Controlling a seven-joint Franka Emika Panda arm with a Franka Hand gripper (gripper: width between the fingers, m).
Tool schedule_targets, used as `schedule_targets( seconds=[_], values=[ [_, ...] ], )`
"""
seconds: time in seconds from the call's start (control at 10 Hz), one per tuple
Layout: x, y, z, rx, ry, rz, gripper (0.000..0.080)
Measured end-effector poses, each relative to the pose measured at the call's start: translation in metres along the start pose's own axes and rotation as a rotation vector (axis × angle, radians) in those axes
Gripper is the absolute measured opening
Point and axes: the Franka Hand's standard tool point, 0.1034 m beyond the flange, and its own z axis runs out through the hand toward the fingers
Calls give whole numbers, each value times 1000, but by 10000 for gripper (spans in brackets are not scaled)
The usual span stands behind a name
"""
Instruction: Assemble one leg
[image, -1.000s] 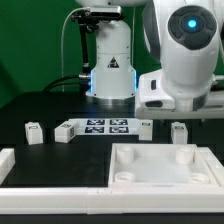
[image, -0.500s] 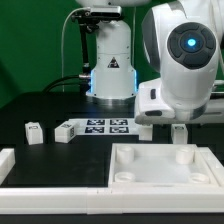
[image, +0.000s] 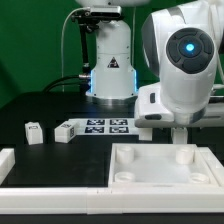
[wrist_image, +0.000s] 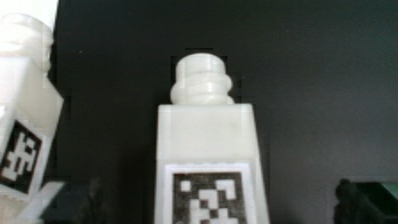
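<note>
Leg (wrist_image: 208, 140) fills the middle of the wrist view. It is a white block-shaped post with a rounded, ridged peg at one end and a black-and-white square tag on the face toward the camera. It sits on the dark surface (image: 70, 150) just beyond the tray's far rim, at the exterior view's right, lying flat. The hand (wrist_image: 214, 198) is spread wide. One dark fingertip (wrist_image: 57, 196) shows on each side of the post with a gap between, and it grips nothing.

Nearest the exterior camera lies the large white tray (image: 120, 178) with round corner sockets. Beyond it one lone post (image: 34, 131) stands at the exterior view's left. The marker board (image: 100, 126) has an end post (image: 66, 130) at one end and another post (image: 143, 127) at the other. The robot's base (image: 110, 60) stands farthest back. The arm (image: 185, 60) hides only part of the leg from that camera.

A second ago the leg lay in plain sight there. Since then the arm has come down over it, and the other parts have not moved.
</note>
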Motion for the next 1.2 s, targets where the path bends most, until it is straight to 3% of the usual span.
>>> schedule_targets(
  seconds=[0.1, 0.2, 0.3, 0.4, 0.5, 1.1, 1.2],
  values=[
    [0, 0, 0, -1, 0, -1, 595],
    [0, 0, 0, -1, 0, -1, 595],
    [0, 0, 0, -1, 0, -4, 419],
    [0, 0, 0, -1, 0, -4, 419],
    [0, -1, 0, -1, 0, -4, 288],
    [-2, -1, -1, -3, -7, -5, 289],
    [-14, 0, -13, -13, -25, -9, 290]
  ],
)
